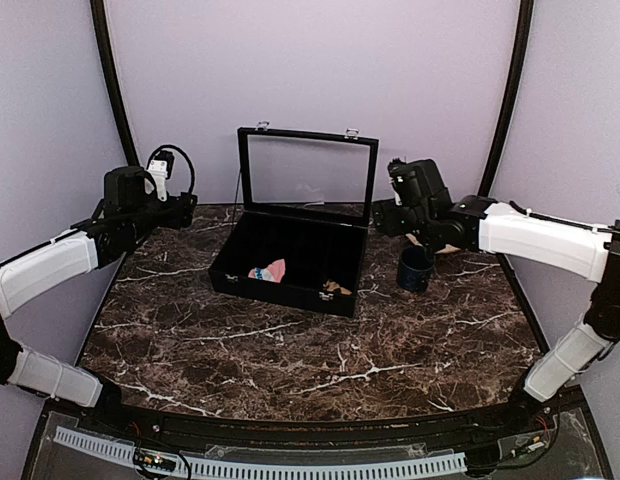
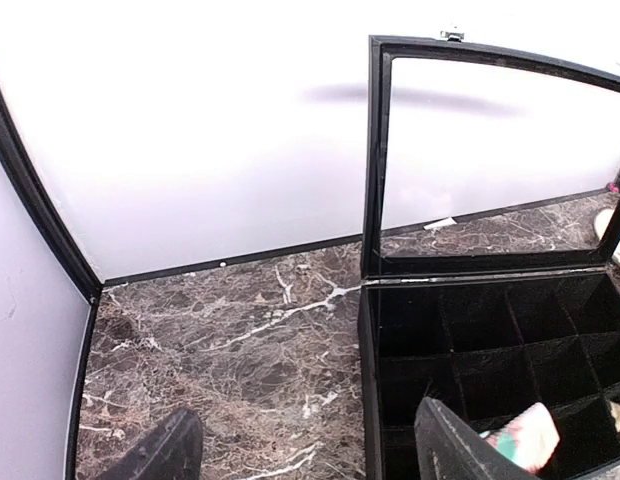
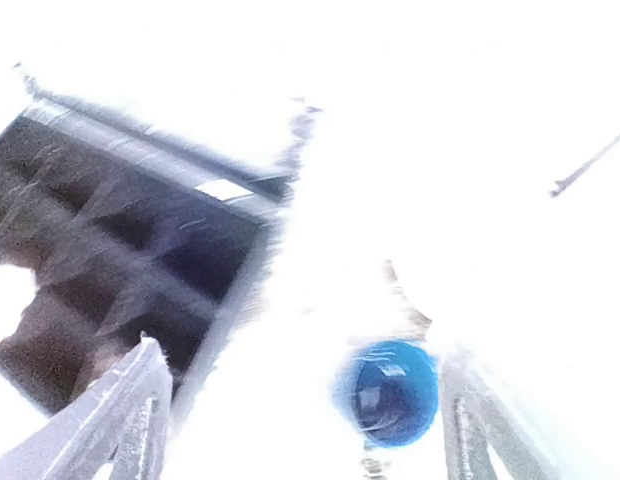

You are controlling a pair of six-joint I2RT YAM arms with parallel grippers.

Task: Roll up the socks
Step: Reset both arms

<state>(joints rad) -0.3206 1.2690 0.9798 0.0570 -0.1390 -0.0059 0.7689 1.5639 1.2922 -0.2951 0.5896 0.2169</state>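
No writing, label, brand, number or sign can be read in any view. A small white strip (image 2: 440, 224) shows through the glass lid (image 2: 374, 150) of the black box (image 2: 368, 340), behind the box; it is too small to tell whether it carries print.

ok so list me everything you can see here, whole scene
compartment box: 1, black, glass lid standing open, middle of table
pink sock: 1, pink with teal and white, front row of box, left of centre
brown sock: 1, dark brown and tan, front row of box, near right end
cup: 1, dark blue, upright on table right of box
tan thing: 1, behind cup, mostly hidden, cannot tell what
table: 1, dark brown marble look, white veins
left tool: 1, black, open, left of box
right tool: 1, open, above cup, view blurred
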